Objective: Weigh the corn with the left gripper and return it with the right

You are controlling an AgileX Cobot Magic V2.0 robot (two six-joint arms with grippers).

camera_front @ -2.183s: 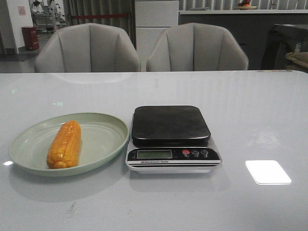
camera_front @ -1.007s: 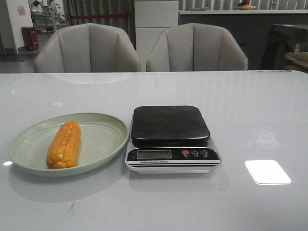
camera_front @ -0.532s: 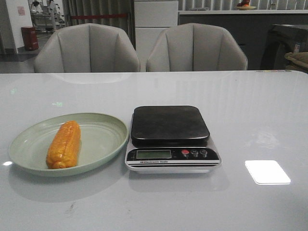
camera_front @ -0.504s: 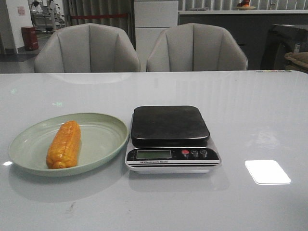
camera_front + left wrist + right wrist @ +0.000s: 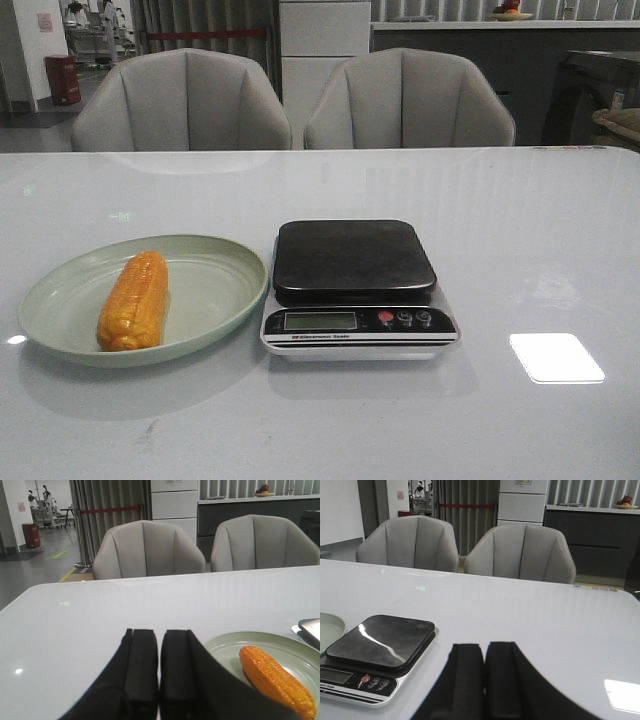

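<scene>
The corn [image 5: 133, 300] lies on a green plate [image 5: 215, 290] beside the scale [image 5: 355, 290] on the counter [image 5: 520, 230]. Both claws, left [image 5: 159, 662] and right [image 5: 485, 672], are squeezed closed on nothing, well above it.

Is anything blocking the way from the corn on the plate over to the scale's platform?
Nothing visible does. The corn lies uncovered on the plate, the scale sits right beside it with a bare platform, and no object stands between them.
</scene>
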